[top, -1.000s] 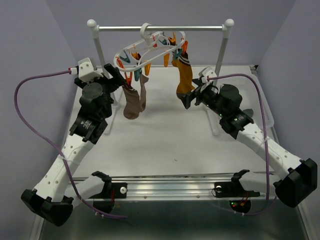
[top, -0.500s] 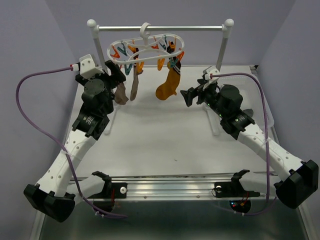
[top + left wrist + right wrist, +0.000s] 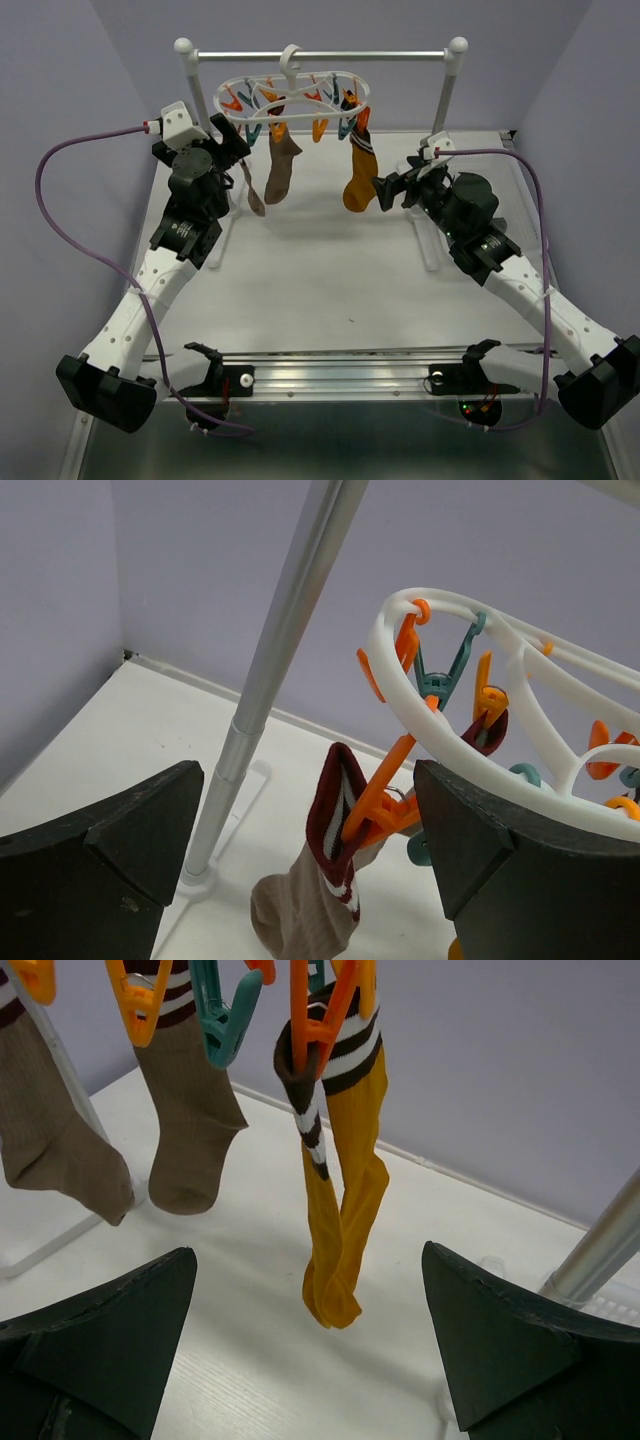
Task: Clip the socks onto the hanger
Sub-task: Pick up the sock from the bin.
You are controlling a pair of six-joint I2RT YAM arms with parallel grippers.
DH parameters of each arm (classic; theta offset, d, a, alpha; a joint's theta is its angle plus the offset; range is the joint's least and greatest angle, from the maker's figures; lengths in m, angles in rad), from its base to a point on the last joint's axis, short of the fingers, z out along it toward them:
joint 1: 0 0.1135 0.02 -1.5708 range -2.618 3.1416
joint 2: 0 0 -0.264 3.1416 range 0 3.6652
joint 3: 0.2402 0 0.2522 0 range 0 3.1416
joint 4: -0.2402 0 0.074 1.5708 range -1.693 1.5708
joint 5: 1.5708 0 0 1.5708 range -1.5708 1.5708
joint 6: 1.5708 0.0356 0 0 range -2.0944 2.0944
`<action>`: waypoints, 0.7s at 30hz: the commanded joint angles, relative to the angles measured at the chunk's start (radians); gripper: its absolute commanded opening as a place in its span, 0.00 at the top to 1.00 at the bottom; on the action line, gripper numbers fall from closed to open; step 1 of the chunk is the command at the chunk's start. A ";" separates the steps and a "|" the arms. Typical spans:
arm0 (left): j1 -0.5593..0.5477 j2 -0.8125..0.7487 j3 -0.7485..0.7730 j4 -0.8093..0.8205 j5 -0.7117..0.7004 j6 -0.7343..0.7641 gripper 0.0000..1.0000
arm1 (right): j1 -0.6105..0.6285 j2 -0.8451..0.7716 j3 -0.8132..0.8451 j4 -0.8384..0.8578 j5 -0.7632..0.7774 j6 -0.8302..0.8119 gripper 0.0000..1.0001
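Socks [image 3: 283, 168] hang from the hanger [image 3: 468, 758]: two brown ones toward its left end and two mustard ones [image 3: 358, 175] toward its right, each pinched at the cuff by one of the clips [image 3: 312, 1040]. The hanger hooks on the rail [image 3: 400, 56] above the far edge of the table [image 3: 330, 280], about midway between the far corners. The left gripper [image 3: 232, 150] sits just beside the hanger's left end and the right gripper [image 3: 388, 190] just beside the mustard socks' feet. Both have their fingers spread wide with nothing between them, and neither appears to touch fabric or ring. No unclipped sock shows in any view, so the clipping looks finished, or paused between socks. If another sock is due, the next move calls for fetching it, then having one gripper squeeze a free clip while the other feeds the cuff in. The hanger swings from a single hook, so it would want steadying first. Its oval ring lies roughly level, hook upward, with the long axis running left to right along the rail. The socks hang with their long axes near vertical, cuffs up and toes down toward the table.
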 commanded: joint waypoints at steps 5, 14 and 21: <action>0.003 -0.021 0.040 0.077 -0.001 0.002 0.01 | 0.000 -0.028 -0.002 -0.004 0.081 0.024 0.00; 0.003 -0.061 0.016 0.077 0.010 0.005 0.01 | -0.009 -0.030 0.010 -0.037 0.139 0.043 0.00; 0.003 -0.101 -0.009 0.062 0.062 0.020 0.01 | -0.043 -0.013 0.029 -0.120 0.222 0.101 0.00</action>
